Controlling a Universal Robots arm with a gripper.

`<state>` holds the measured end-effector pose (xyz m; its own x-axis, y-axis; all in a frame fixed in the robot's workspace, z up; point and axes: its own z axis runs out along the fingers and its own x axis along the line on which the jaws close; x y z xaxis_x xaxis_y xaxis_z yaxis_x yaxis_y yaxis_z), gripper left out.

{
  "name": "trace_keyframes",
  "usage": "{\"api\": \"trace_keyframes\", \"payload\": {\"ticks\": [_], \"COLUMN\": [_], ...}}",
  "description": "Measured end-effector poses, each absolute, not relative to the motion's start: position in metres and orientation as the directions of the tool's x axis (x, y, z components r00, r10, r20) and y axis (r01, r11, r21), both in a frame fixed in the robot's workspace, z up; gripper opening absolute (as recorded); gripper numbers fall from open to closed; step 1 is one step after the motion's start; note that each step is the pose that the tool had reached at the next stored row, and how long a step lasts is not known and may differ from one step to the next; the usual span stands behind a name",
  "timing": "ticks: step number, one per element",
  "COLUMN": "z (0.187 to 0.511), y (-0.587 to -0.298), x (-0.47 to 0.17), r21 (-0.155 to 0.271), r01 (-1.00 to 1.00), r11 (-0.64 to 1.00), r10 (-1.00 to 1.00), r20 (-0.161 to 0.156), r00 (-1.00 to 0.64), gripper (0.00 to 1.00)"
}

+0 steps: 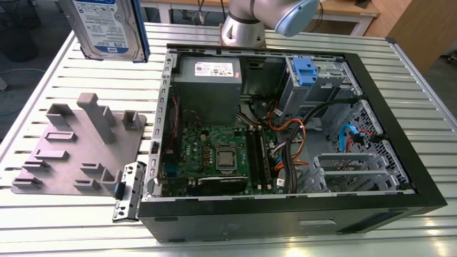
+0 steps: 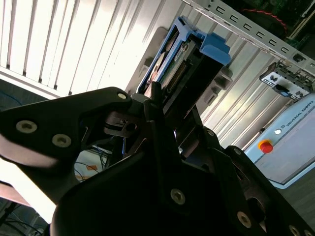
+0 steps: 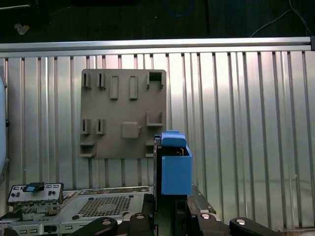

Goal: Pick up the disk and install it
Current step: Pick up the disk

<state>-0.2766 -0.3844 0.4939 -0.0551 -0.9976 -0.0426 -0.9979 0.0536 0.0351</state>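
Note:
The disk [image 1: 111,27], silver with a white-and-blue label and blue side rails, hangs upright in the air above the far part of the table at the exterior view's left. Both wrist views show my gripper [image 2: 172,105] shut on it. In the second wrist view the disk [image 2: 184,61] sticks out beyond the black fingers [image 2: 156,101]. In the first wrist view the disk [image 3: 175,169] is seen edge-on, blue rail forward, rising from the gripper [image 3: 172,216]. It hangs above the grey fixture plate [image 3: 123,115].
An open computer case [image 1: 421,187] lies on the slatted metal table [image 1: 428,96], with a motherboard [image 1: 214,155], a grey power-supply box [image 1: 207,80] and a blue latch on a metal cage [image 1: 303,72]. A grey fixture plate [image 1: 78,150] and a small metal bracket [image 1: 127,193] lie beside it.

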Motion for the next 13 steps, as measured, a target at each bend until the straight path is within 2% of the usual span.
{"api": "trace_keyframes", "payload": {"ticks": [13], "z": [0.494], "y": [-0.384], "x": [-0.259], "r21": [0.035], "r01": [-0.998], "r11": [0.054], "r10": [-0.998], "r20": [-0.043], "r00": [-0.055], "gripper": [0.35]}}
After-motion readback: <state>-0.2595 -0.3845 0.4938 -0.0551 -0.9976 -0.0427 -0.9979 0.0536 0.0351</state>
